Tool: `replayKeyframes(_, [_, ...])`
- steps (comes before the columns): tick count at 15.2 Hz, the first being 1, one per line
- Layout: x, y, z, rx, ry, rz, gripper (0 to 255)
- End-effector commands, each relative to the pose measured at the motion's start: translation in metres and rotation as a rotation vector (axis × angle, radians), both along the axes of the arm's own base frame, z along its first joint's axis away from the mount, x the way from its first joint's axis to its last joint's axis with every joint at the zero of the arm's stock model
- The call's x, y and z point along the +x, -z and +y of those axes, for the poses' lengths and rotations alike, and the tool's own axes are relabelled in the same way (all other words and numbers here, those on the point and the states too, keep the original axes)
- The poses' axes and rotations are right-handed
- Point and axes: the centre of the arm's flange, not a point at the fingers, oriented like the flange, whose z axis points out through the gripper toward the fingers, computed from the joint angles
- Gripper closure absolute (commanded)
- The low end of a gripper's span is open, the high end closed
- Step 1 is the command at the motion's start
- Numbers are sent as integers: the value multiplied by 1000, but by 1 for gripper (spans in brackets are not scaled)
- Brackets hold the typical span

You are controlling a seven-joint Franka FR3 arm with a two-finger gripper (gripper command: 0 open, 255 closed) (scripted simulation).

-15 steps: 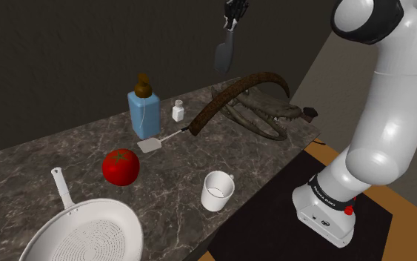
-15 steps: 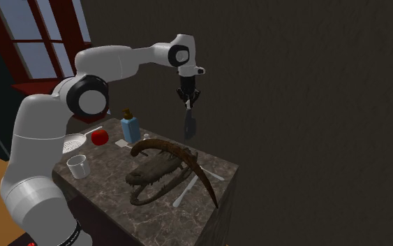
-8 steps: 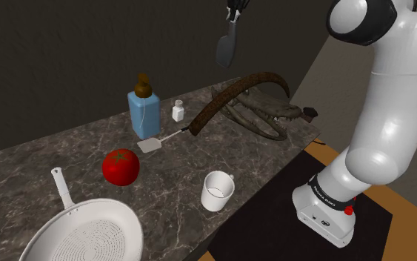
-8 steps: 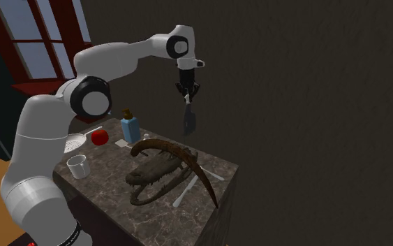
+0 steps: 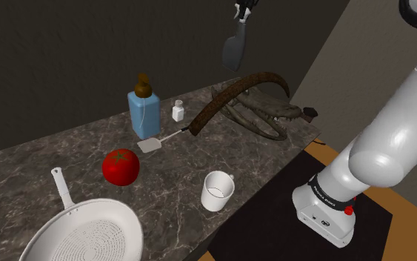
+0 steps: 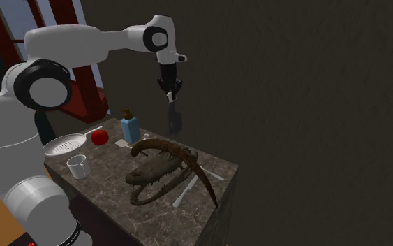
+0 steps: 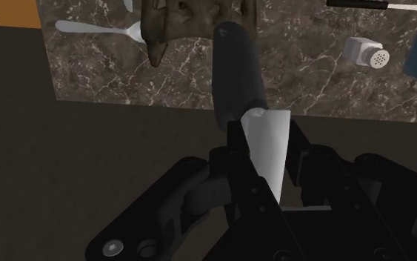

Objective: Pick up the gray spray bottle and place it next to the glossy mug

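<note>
The gray spray bottle hangs high above the far side of the marble counter, dark body down and white head up. My gripper is shut on that white head, its black fingers clasping it on both sides. In the second exterior view the gripper holds the bottle above the brown skull-like piece. The glossy white mug stands upright near the counter's front edge, far below the bottle; the mug is at that view's left.
A brown horned skull-like piece lies under the bottle. A blue soap dispenser, a small white shaker, a white spatula, a red tomato and a white perforated pan share the counter. A spoon lies beside the skull.
The arm has swung, carrying the held bottle a little to the shoulder view's right and the second exterior view's left. The grip is unchanged.
</note>
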Motion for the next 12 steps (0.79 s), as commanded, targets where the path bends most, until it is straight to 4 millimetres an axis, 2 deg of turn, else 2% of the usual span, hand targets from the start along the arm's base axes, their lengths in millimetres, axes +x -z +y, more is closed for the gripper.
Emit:
replayKeyframes(1, [-22,-7,15,0,0,0,255])
replayKeyframes(12, [-140,-49,88,0,0,0,255])
